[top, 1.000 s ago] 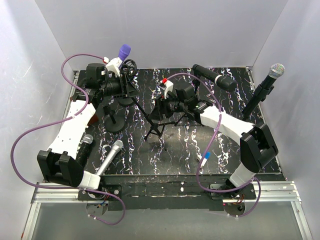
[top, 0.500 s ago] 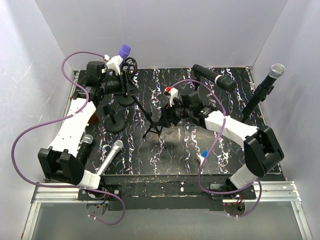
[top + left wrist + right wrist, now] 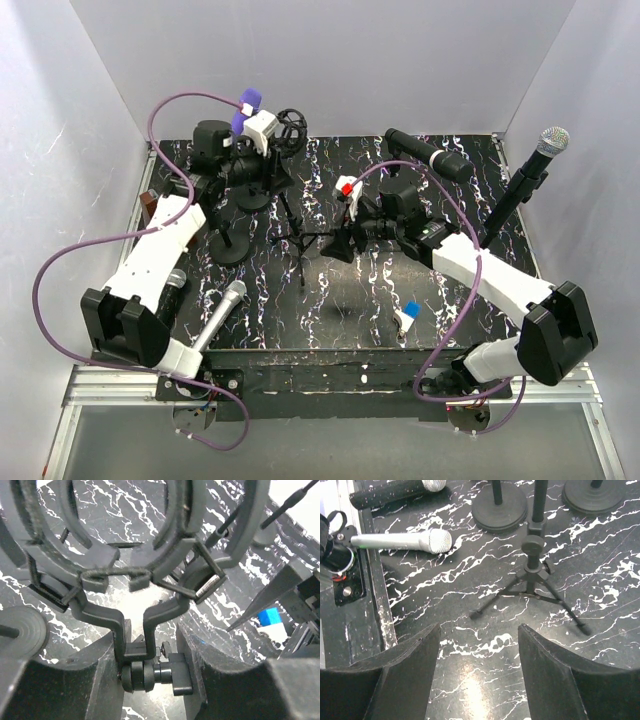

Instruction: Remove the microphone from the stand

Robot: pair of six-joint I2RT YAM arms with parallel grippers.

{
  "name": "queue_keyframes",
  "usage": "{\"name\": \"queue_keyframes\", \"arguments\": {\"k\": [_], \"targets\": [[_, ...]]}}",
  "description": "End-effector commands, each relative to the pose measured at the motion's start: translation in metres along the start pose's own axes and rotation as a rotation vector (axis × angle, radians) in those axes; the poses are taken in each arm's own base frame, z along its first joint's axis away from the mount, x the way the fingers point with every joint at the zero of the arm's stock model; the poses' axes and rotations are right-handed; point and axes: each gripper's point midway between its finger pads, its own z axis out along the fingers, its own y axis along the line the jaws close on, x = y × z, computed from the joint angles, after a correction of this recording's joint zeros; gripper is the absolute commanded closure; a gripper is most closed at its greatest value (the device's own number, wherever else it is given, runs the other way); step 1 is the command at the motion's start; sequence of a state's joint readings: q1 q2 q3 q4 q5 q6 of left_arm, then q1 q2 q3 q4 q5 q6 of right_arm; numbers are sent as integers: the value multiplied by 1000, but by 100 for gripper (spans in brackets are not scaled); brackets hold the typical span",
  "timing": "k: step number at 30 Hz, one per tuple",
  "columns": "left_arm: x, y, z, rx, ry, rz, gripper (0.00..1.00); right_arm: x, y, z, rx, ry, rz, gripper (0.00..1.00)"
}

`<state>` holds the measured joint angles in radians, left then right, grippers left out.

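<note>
Gripping mount (image 3: 155, 615) atop tripod (image 3: 303, 240) with left gripper (image 3: 149, 640).
Right gripper (image 3: 479, 630) open, facing tripod legs; purple mic (image 3: 247, 103) at table's (image 3: 360, 290) back, just behind left gripper; silver mic (image 3: 222, 312) lying flat at near left.

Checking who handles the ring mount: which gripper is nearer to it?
Left. The left gripper grips the ring mount's stem; the right gripper is open, apart from it, down by the tripod legs.

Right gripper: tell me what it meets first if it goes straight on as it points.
Probably the small tripod stand, just ahead of the open right gripper; depth is unclear, so it could touch the tabletop first.
</note>
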<state>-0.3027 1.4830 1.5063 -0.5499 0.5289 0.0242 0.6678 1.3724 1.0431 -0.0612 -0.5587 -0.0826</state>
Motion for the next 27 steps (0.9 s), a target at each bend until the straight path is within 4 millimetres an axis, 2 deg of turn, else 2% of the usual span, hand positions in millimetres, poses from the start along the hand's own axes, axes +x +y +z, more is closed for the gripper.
{"name": "queue_keyframes", "arguments": {"k": [1, 4, 5, 7, 8, 12, 15, 19, 24, 27], "targets": [[-7, -17, -10, 7, -79, 165, 100, 1, 8, -9, -24, 0, -61, 30], [1, -19, -6, 9, -50, 170, 100, 0, 12, -13, -32, 4, -68, 30], [3, -20, -5, 15, -40, 176, 94, -1, 14, -15, -38, 3, -72, 30], [4, -24, -5, 38, -35, 195, 52, -5, 16, -19, -43, 3, -80, 30], [5, -28, -6, 52, -37, 203, 41, -7, 18, -21, -43, 2, -88, 30], [-3, -43, -17, 96, -57, 227, 19, -16, 22, -30, -37, -5, -119, 29], [-8, -54, -32, 117, -62, 241, 11, -21, 24, -37, -27, -10, -141, 29], [-21, -70, -53, 147, -88, 256, 8, -30, 29, -46, -18, -32, -146, 28], [-46, -87, -65, 205, -127, 246, 9, -39, 34, -54, -11, -53, -134, 28], [-56, -87, -61, 209, -145, 245, 16, -42, 34, -55, -4, -62, -123, 27]]}}
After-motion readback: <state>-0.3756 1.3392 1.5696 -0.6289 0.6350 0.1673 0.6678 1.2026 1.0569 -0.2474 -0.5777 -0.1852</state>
